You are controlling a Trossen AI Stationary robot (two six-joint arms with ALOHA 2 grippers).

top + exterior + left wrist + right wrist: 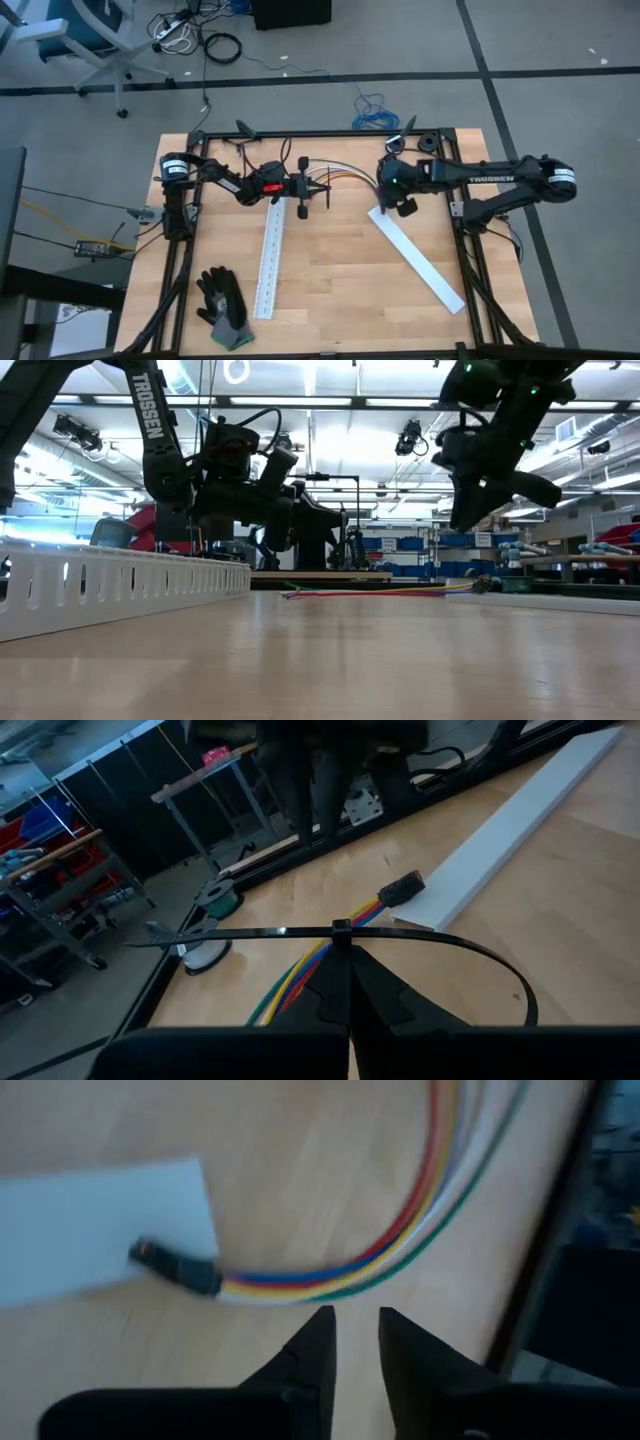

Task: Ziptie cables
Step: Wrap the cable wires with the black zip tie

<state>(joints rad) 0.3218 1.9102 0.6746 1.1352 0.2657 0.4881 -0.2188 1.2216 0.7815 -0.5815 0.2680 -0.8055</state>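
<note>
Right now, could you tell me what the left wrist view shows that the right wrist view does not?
Only the left wrist view shows the ziptie, a black looped strip held across the left gripper, with the right arm beyond. Only the right wrist view shows the right gripper up close, fingers slightly apart above the wood. Both show the cables ending in a dark connector beside a white strip.

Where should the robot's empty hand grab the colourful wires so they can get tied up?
Probably near the black connector end of the cables, coming straight down from above. There the wires lie flat on the table, bunched tight side by side, right below the right gripper, whose fingers are a little open. The left gripper holds the looped ziptie.
</note>
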